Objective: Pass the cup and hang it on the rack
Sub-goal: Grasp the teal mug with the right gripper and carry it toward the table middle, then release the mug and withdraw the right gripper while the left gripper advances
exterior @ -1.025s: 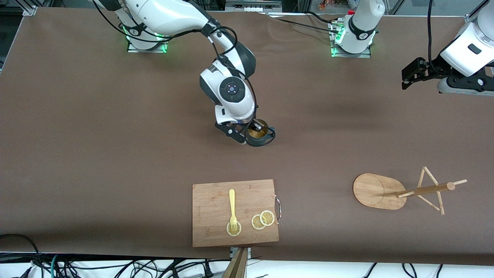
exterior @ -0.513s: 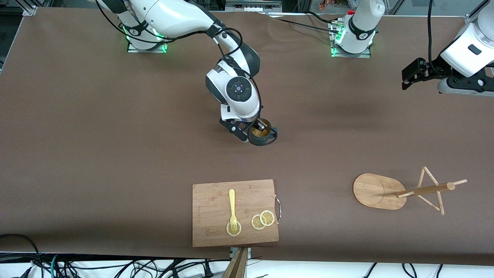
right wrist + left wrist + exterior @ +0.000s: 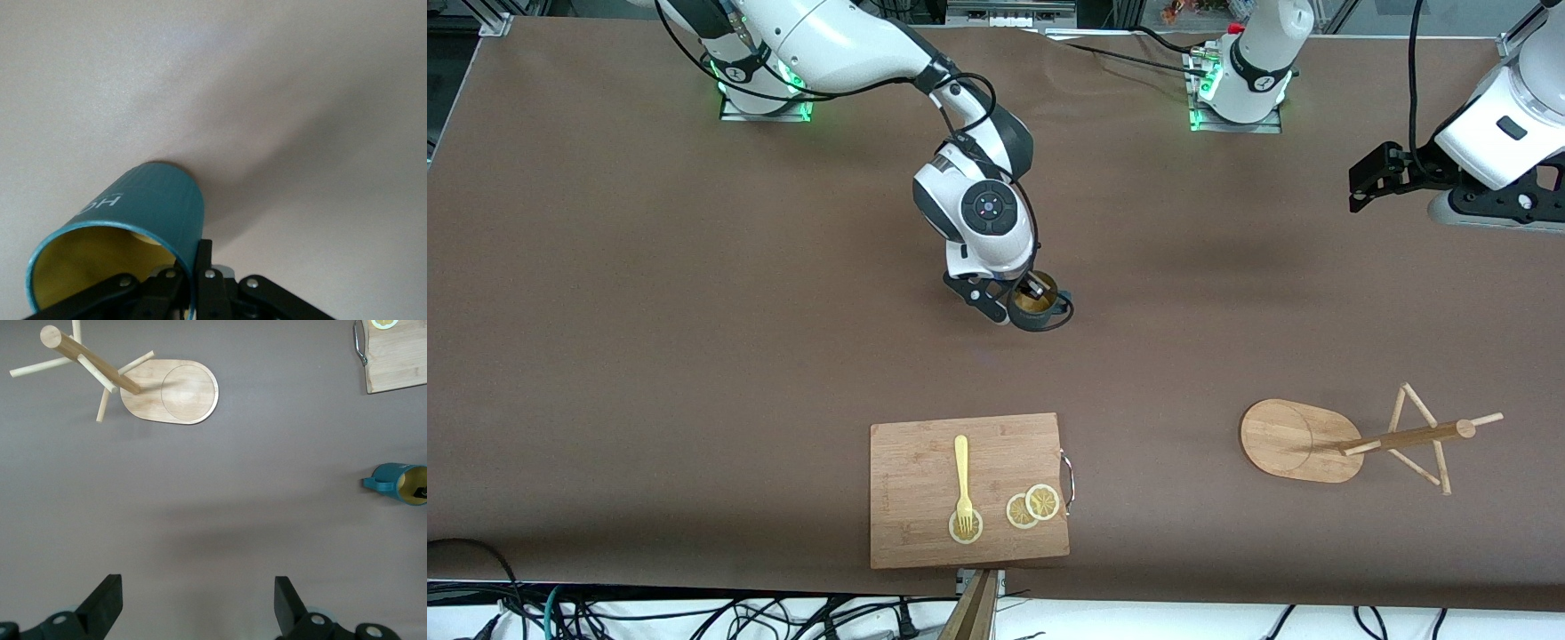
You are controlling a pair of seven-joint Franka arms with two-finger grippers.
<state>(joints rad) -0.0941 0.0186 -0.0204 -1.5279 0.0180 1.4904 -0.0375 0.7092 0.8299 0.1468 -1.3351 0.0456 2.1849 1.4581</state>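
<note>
The dark teal cup (image 3: 1039,307) with its yellowish inside is held on the middle of the table by my right gripper (image 3: 1024,297), which is shut on its rim, one finger inside and one outside. In the right wrist view the cup (image 3: 133,220) stands upright on the brown table. The cup also shows in the left wrist view (image 3: 400,482). The bamboo rack (image 3: 1369,437) stands near the left arm's end of the table; it shows in the left wrist view (image 3: 133,380) too. My left gripper (image 3: 1371,178) is open and empty, high over the table's edge at the left arm's end (image 3: 199,607).
A wooden cutting board (image 3: 925,524) lies near the front edge, with a yellow fork (image 3: 962,476) and lemon slices (image 3: 1032,506) on it. Its corner shows in the left wrist view (image 3: 400,360). Brown table cloth lies between the cup and the rack.
My right gripper has carried the cup a little toward the left arm's end of the table. My left gripper has shifted slightly.
</note>
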